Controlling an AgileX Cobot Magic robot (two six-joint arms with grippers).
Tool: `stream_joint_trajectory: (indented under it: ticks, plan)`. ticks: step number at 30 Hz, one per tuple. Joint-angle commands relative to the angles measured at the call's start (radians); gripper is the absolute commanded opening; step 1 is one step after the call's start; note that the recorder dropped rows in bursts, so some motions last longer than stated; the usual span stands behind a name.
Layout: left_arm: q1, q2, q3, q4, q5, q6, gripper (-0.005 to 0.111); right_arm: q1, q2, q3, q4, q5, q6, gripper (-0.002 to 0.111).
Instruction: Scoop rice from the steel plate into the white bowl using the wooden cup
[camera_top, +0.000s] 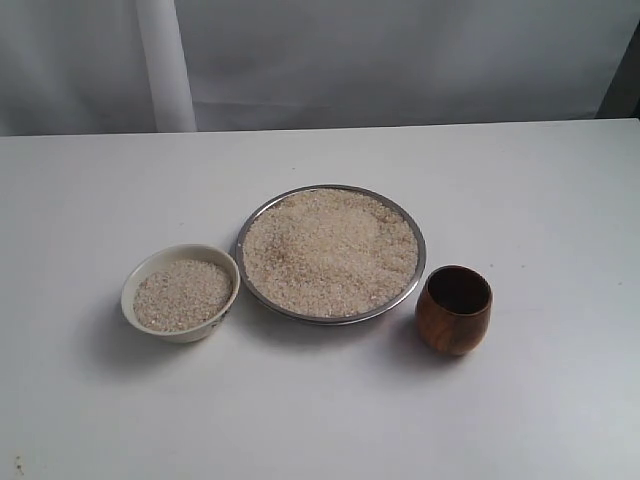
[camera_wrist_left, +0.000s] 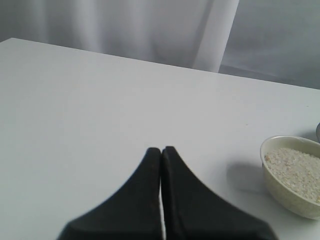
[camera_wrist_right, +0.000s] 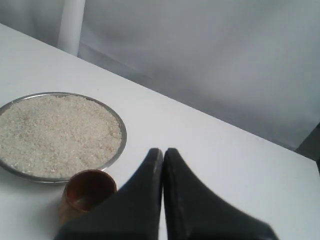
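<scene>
The steel plate (camera_top: 420, 268) lies mid-table, heaped with rice (camera_top: 330, 250). Left of it stands the white bowl (camera_top: 180, 293), holding rice too. The wooden cup (camera_top: 454, 309) stands upright and empty to the plate's right. Neither gripper shows in the exterior view. In the left wrist view my left gripper (camera_wrist_left: 161, 150) is shut on nothing, above bare table, with the white bowl (camera_wrist_left: 280, 187) off to one side. In the right wrist view my right gripper (camera_wrist_right: 163, 151) is shut and empty; the wooden cup (camera_wrist_right: 89, 190) sits just beside its fingers, with the steel plate (camera_wrist_right: 119, 146) beyond.
A white table (camera_top: 540, 190) carries everything, backed by a pale curtain (camera_top: 400, 50) with a white post (camera_top: 165, 65) left of centre.
</scene>
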Motion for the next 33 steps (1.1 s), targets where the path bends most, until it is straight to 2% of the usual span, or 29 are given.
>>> stream_joint_trajectory:
  ticks: [1,5,11,17,28,33]
  plan:
    - [-0.005,-0.002,-0.004,-0.006,-0.006,-0.001,0.0,-0.005,0.194,-0.027,-0.003,-0.217,-0.001,0.0]
    - [-0.005,-0.002,-0.004,-0.006,-0.006,-0.001,0.0,-0.004,0.325,-0.027,-0.003,-0.418,0.068,0.0]
    - [-0.005,-0.002,-0.004,-0.006,-0.006,-0.001,0.0,-0.004,0.43,0.011,-0.009,-0.537,0.116,0.0]
    - [-0.005,-0.002,-0.004,-0.006,-0.006,-0.001,0.0,-0.004,0.462,0.181,0.008,-0.981,0.116,0.0]
    - [-0.005,-0.002,-0.004,-0.006,-0.006,-0.001,0.0,-0.004,0.67,0.204,-0.062,-1.061,0.106,0.0]
    - [-0.005,-0.002,-0.004,-0.006,-0.006,-0.001,0.0,-0.004,0.834,0.259,-0.062,-1.247,0.106,0.0]
